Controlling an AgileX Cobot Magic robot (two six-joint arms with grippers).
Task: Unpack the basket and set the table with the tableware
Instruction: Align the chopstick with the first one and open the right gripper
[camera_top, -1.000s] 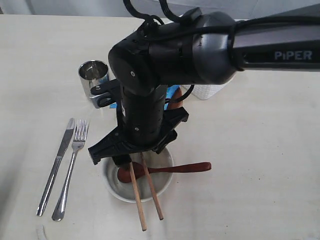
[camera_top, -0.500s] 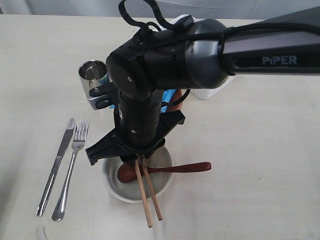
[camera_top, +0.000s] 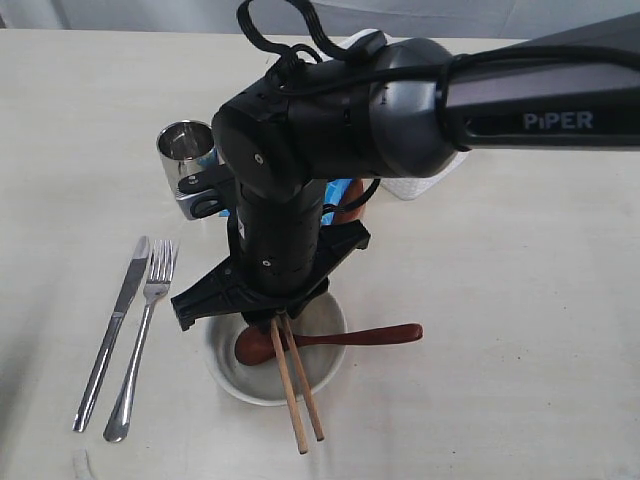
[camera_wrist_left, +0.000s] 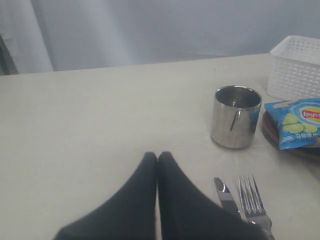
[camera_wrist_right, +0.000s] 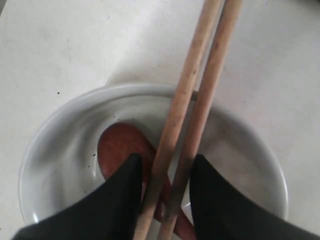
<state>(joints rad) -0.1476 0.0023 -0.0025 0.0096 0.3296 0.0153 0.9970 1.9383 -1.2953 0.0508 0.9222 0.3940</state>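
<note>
the table (camera_top: 520, 330) fills the exterior view. the basket (camera_wrist_left: 296, 67) sits at the upper right of the left wrist view, well apart from the action. step in hand looks like placing the chopsticks (camera_top: 300, 400): the right gripper (camera_top: 278, 318), centre frame, is pinched on their upper ends. they slant across the bowl (camera_top: 222, 378) at lower centre, tips past its lower rim. the spoon (camera_top: 370, 336) lies in the bowl too, handle pointing right. cup (camera_top: 187, 145), knife (camera_top: 110, 330) and fork (camera_top: 140, 350) are on the left. left gripper (camera_wrist_left: 157, 157) is closed on nothing. next move, i'd guess: lift the sticks clear of the spoon and lay them flat beside the bowl.
</note>
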